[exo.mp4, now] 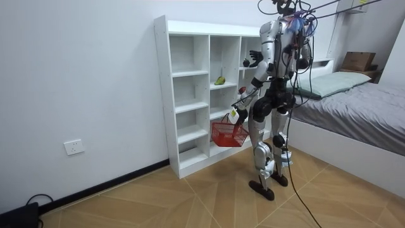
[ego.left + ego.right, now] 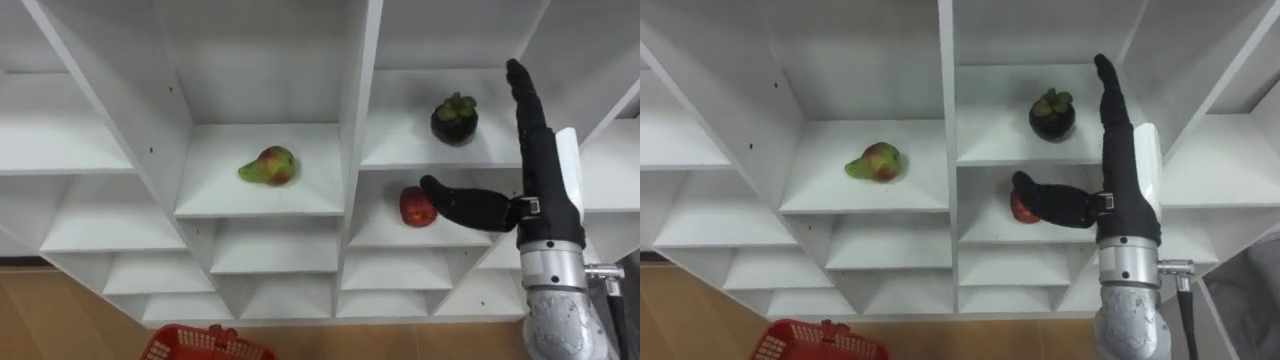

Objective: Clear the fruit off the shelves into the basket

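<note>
Down at the bottom, nearest of all, the red basket [image 2: 205,345] hung low and well left of the raised fingers. The room view put it at the left hand [image 1: 236,109], though how that hand held on was too small to tell, and so was whether anything lay inside.

Up came the eye to the right hand [image 2: 543,180]: wide open, fingers straight and pointing up, thumb stuck out sideways to the left, nothing in its grasp. Right at the thumb's tip sat the red apple [image 2: 415,207], and the thumb crossed its upper edge. Touching or only in front? Could not say.

One shelf higher, just left of the fingertips, stood the dark mangosteen [image 2: 454,118], leafy cap up, apart from the hand. Further left of the thumb, across the upright divider in the next compartment, the green-and-red pear [image 2: 268,166] lay on its side, well clear.

Behind it all was the white closet [image 2: 355,120], with the robot standing close in front of it.

By my read this was early going: three fruits on the shelves, none gripped. The mangosteen looked like the first target, with closing on it, lowering it to the basket, then the apple and the pear all left to do.
</note>
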